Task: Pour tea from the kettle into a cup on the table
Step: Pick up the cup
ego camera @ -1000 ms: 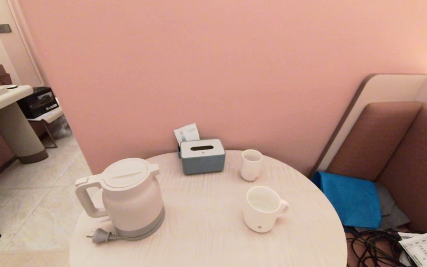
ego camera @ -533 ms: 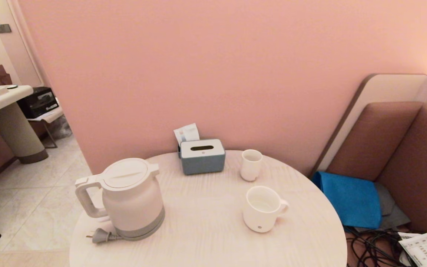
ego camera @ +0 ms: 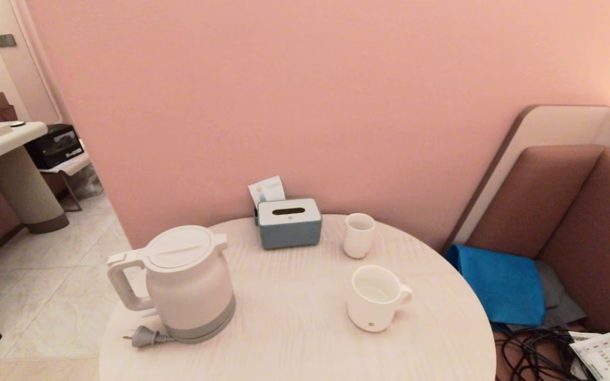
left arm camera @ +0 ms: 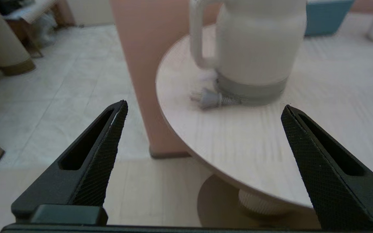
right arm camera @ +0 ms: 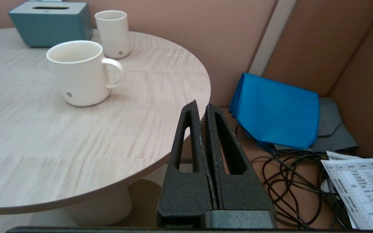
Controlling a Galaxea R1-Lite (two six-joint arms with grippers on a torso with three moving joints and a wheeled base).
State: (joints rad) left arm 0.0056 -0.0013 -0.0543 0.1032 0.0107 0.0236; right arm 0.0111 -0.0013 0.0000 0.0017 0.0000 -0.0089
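The kettle [ego camera: 186, 283] stands upright near the left edge of the round counter [ego camera: 294, 338], on its grey base, a white body with a flat round lid, a grey band at the bottom and a big loop handle turned toward the left edge. A grey plug [ego camera: 143, 336] lies on the counter just beside its base. The cup [ego camera: 375, 298], a wide white ribbed mug with a small dot near its bottom, sits toward the right edge, its handle pointing right. A smaller handleless cup [ego camera: 359, 235] stands behind it, near the far edge, next to a blue-grey tissue box [ego camera: 289, 223].

The left gripper [left arm camera: 202, 108] hangs off the counter's near-left edge, short of the kettle, fingers [left arm camera: 104, 155] spread wide and empty. The right gripper [right arm camera: 201, 106] sits by the near-right edge, fingers pressed together, holding nothing.
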